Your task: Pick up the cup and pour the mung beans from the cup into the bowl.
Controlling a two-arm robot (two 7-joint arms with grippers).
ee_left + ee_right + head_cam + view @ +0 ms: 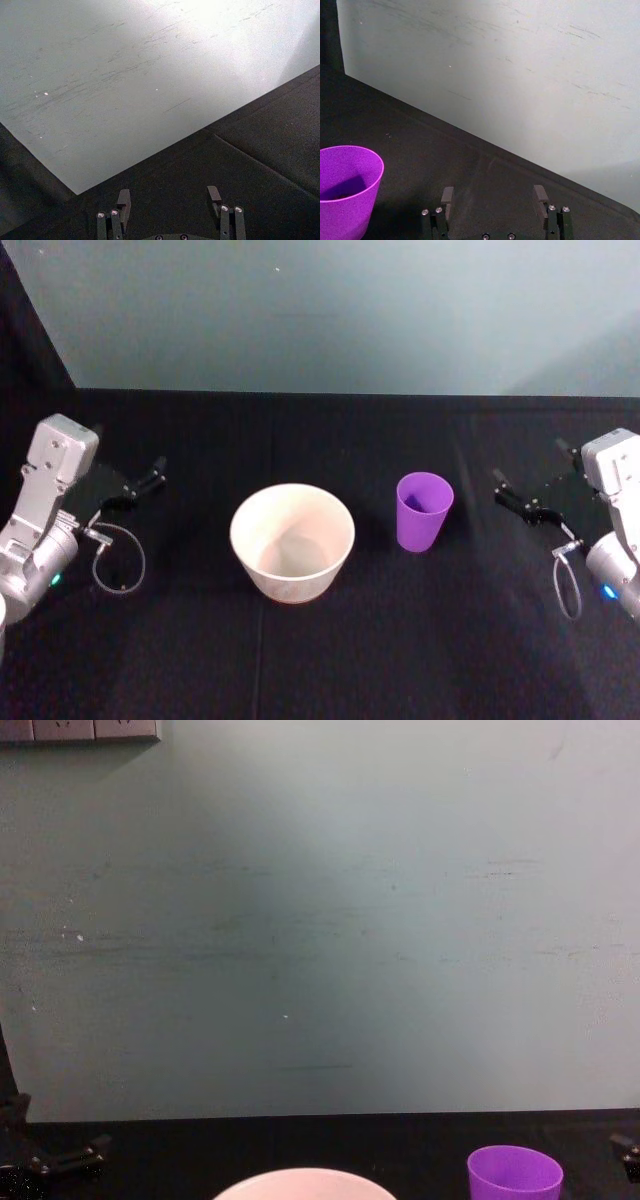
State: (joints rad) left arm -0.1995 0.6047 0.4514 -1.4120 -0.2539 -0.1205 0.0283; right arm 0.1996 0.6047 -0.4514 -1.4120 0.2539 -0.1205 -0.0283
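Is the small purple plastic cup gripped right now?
No, the purple cup stands free on the table, the right gripper open beside it.

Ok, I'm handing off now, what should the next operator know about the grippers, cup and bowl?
Left gripper: jaws open, empty, parked at the black table's left side.
Right gripper: jaws open, empty, right of the small purple plastic cup, not touching it.
Cup stands upright, right of the wide pinkish-white bowl, apart from it; its contents can't be made out. Bowl looks empty.
Done: nothing.
Left: grasp cup, pour into bowl.
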